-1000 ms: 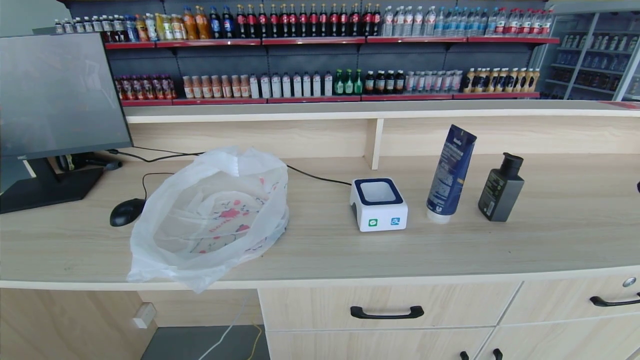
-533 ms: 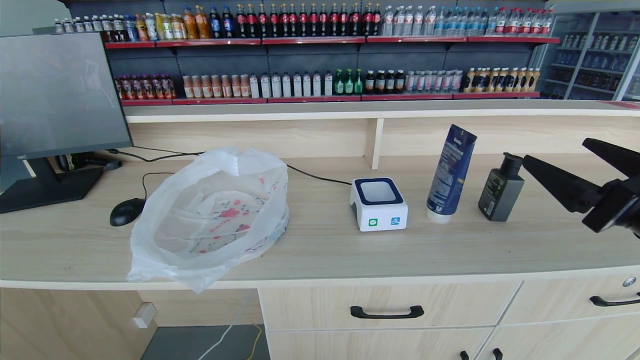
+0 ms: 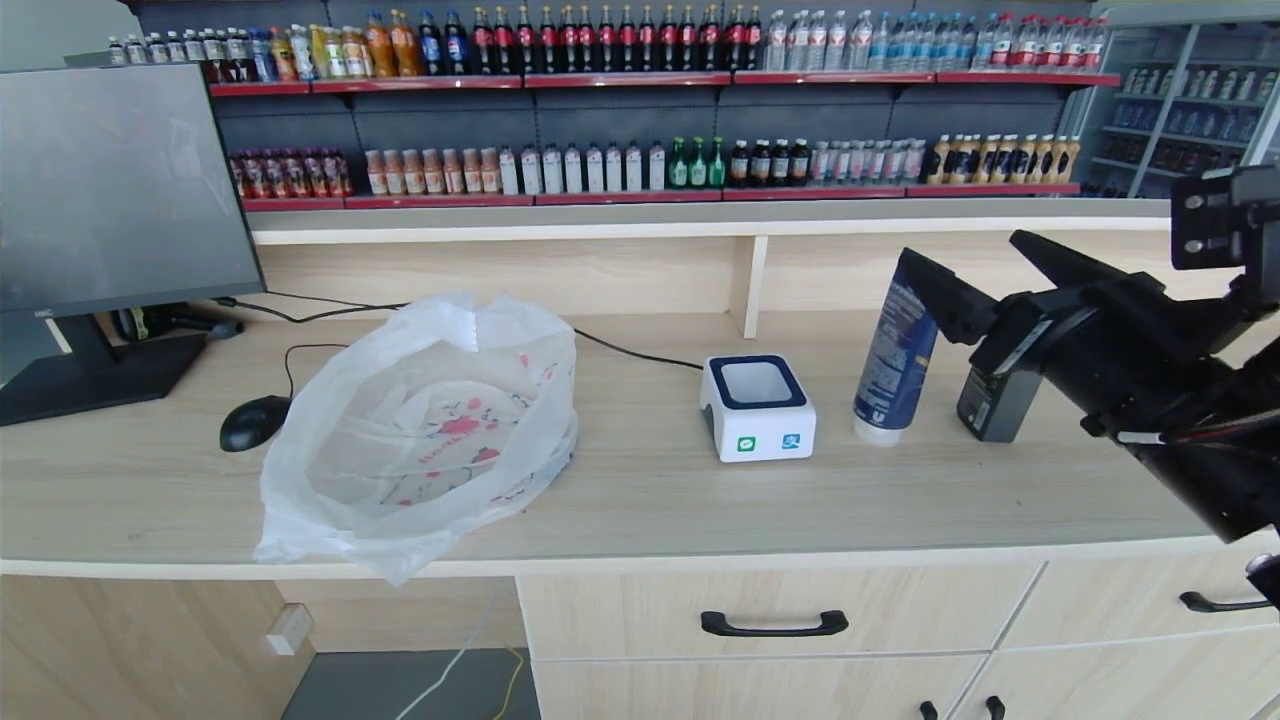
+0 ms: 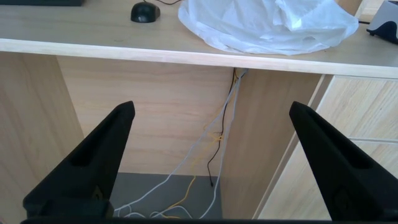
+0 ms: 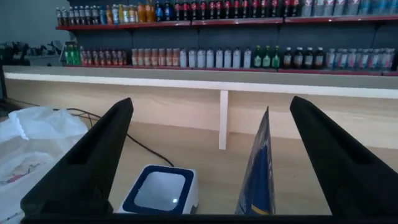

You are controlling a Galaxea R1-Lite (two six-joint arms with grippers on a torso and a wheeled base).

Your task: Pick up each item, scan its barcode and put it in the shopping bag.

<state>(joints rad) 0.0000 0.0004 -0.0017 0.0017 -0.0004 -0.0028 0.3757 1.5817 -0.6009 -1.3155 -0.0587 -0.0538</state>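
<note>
Pale wooden counter [image 3: 650, 490] carries a tall blue squeeze tube [image 3: 895, 350] upright toward its right end, a black pump bottle [image 3: 985, 405] just beside it. The right gripper [image 3: 960, 250] hovers near the tube's top, spread wide. The left gripper [image 4: 211, 107], also spread, hangs below the front edge.

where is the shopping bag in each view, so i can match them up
Head view: the shopping bag sits on the counter, between the mouse and the scanner.
Left wrist view: the shopping bag is at the counter edge beside the mouse, higher than the open left gripper.
Right wrist view: the shopping bag lies beyond the scanner from the blue tube.
Shared landmark: the pale wood counter.
</note>
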